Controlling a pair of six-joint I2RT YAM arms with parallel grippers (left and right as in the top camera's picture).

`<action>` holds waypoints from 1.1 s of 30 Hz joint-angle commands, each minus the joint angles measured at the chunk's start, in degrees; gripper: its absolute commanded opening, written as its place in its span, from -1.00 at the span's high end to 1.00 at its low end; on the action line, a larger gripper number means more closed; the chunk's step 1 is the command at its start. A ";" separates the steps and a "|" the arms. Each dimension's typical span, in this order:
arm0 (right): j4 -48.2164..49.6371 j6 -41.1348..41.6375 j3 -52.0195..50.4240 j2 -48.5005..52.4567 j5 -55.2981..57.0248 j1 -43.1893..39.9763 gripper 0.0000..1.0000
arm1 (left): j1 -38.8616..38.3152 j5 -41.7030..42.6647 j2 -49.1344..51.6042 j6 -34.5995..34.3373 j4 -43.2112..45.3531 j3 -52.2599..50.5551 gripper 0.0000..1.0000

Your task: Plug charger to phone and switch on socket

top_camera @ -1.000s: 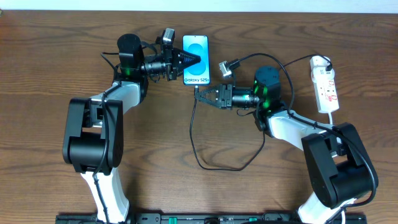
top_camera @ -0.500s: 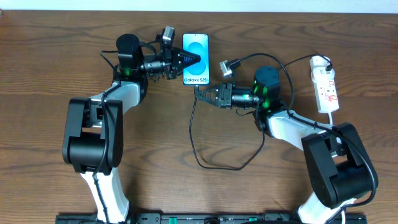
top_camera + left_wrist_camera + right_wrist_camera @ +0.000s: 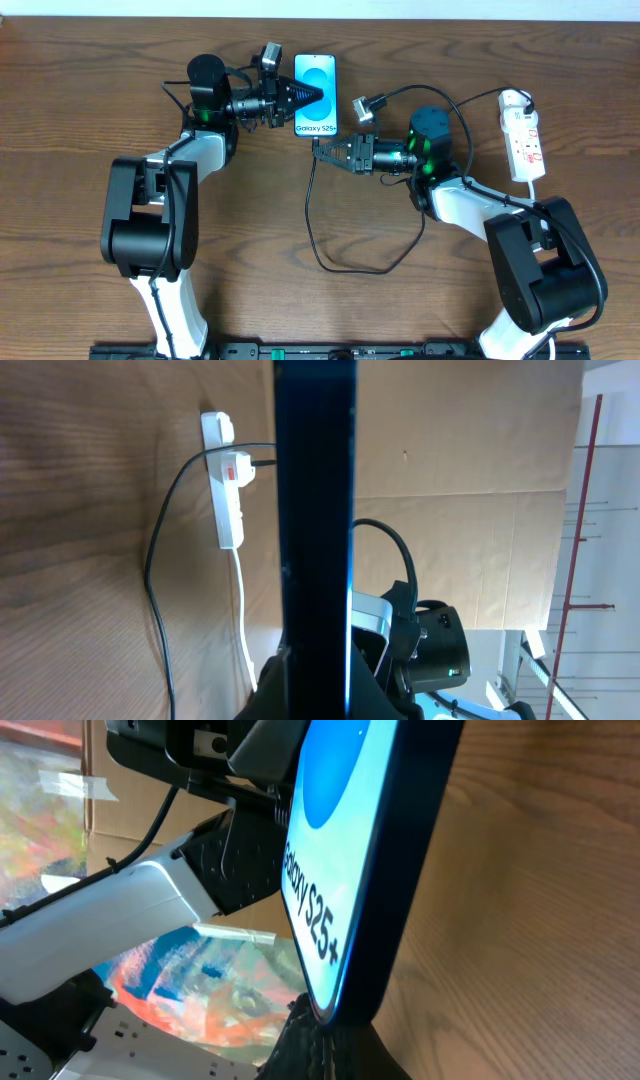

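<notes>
The left hand is clamped on the phone; the right hand pinches the charger at the phone's bottom edge, seating unclear; switching the socket remains.

Open bare wood on the table at far left and at front centre, between the two arm bases. Closed off along the left edge of the phone by the left gripper, clamped on it. Crowded just below the phone's bottom edge by the right gripper, pinched on the end of the charger. Barred mid-table by the charger's cable loop lying on the wood. Free wood left of the socket, apart from one black cable arching across.
</notes>
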 commanded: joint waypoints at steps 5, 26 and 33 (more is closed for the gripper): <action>0.59 0.22 0.37 0.07 -2.51 0.55 0.98 | 0.20 -1.14 -0.59 1.90 0.57 1.09 0.86; -0.66 -0.02 0.37 0.07 -1.01 0.42 0.98 | 0.20 -1.07 -0.59 2.05 0.57 1.09 0.86; -0.70 -0.02 0.37 0.07 -1.18 -0.07 0.98 | 0.20 -0.85 -0.59 2.08 0.57 1.09 0.85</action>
